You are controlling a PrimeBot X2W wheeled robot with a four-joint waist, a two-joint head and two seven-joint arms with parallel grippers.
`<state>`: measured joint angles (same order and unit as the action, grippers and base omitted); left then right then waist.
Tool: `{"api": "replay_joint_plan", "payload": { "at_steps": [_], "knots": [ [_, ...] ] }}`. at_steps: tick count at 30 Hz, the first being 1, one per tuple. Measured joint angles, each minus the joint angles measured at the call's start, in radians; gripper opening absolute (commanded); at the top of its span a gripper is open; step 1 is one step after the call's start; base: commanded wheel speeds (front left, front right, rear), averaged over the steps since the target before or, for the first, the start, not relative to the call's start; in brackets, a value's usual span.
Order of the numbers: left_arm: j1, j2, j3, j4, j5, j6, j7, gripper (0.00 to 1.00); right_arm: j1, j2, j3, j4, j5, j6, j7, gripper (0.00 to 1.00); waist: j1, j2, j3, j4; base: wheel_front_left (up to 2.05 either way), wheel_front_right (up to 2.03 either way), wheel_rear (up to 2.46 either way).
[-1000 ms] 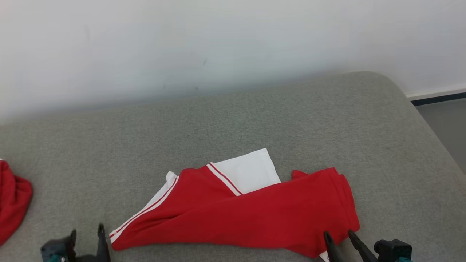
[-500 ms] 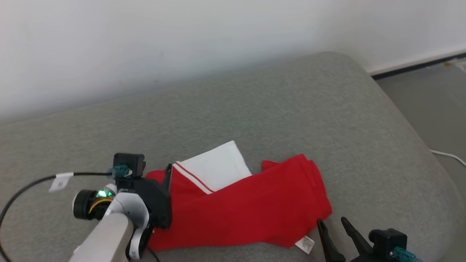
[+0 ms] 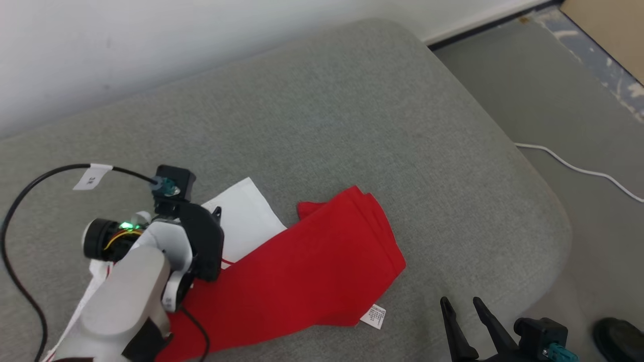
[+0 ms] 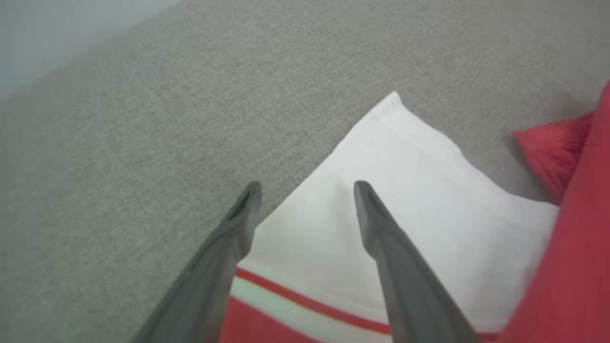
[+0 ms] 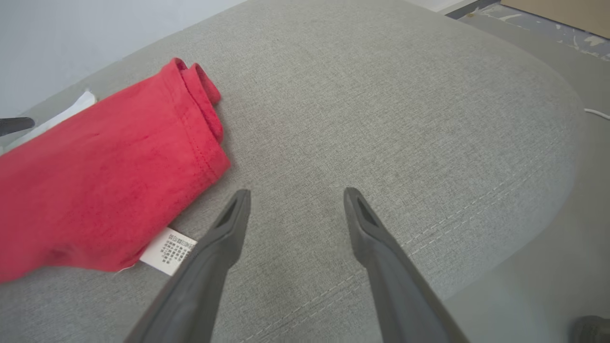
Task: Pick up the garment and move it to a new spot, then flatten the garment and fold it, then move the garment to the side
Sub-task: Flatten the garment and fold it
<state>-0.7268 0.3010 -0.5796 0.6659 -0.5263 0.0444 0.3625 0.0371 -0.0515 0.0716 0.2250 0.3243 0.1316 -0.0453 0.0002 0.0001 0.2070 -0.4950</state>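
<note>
- While the left hand [image 4: 307, 190] hangs over the garment [image 3: 312, 266], its two fingers stand wide apart with nothing between them.
- One left finger [image 4: 238, 224] is above bare cushion [image 3: 352, 125] at the rim of the white panel [image 4: 405, 190]. The other is above the panel itself. I cannot tell whether either tip touches the cloth.
- The garment lies folded along the cushion's near edge, well in from the right edge. Its red bulk runs slantwise, rising toward the middle.
- The white panel pokes out from under the red on the far side, with a red stripe [image 4: 310, 302] crossing it close to the left fingers.
- A white label [image 3: 373, 315] sticks out from the red hem, flat on the cushion nearest the right hand [image 3: 460, 301].
- The right hand is over bare cushion near the near right corner, just beside the label but clear of the garment. It is spread wide and empty.
- A black cable [image 3: 30, 186] loops from the left wrist across the cushion's left side.
- Beyond the right edge, a white cord [image 3: 578, 168] trails over the grey floor [image 3: 528, 90].
- A pale wall [image 3: 151, 40] stands behind the far edge.
</note>
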Motion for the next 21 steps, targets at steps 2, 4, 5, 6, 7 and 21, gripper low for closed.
{"api": "replay_joint_plan", "payload": {
  "at_steps": [2,4,5,6,7,21],
  "knots": [
    [-0.018,-0.013,-0.009,0.013,0.007,0.0,-0.002,1.0,-0.007,0.0,0.006,0.008,0.003,0.0,-0.007,1.0,0.0,0.0,0.017,-0.012,0.0,0.0,0.0],
    [-0.041,-0.025,-0.019,0.03,0.016,0.0,-0.006,1.0,-0.019,0.0,0.019,0.012,0.01,0.0,-0.01,1.0,0.0,0.0,0.031,-0.022,0.0,0.0,0.0],
    [-0.055,-0.031,-0.023,0.039,0.023,0.0,-0.008,1.0,-0.022,0.0,0.025,0.013,0.01,0.0,-0.015,1.0,-0.0001,0.0,0.037,-0.026,0.0,0.0,0.0],
    [-0.066,-0.038,-0.026,0.048,0.026,-0.001,-0.01,1.0,-0.023,0.0,0.029,0.015,0.012,0.0,-0.017,1.0,0.0,0.0,0.042,-0.029,0.0,0.0,0.0],
    [-0.077,-0.045,-0.029,0.059,0.026,-0.002,-0.011,1.0,-0.023,0.001,0.032,0.017,0.016,0.0,-0.02,1.0,0.0,0.0,0.047,-0.032,0.0,0.0,0.0],
    [-0.176,-0.13,-0.059,0.247,0.035,-0.024,-0.076,0.9,-0.033,0.0,0.035,0.042,0.033,0.0,-0.053,1.0,-0.0002,0.0,0.096,-0.043,0.0,0.0,0.0]
  ]
}}
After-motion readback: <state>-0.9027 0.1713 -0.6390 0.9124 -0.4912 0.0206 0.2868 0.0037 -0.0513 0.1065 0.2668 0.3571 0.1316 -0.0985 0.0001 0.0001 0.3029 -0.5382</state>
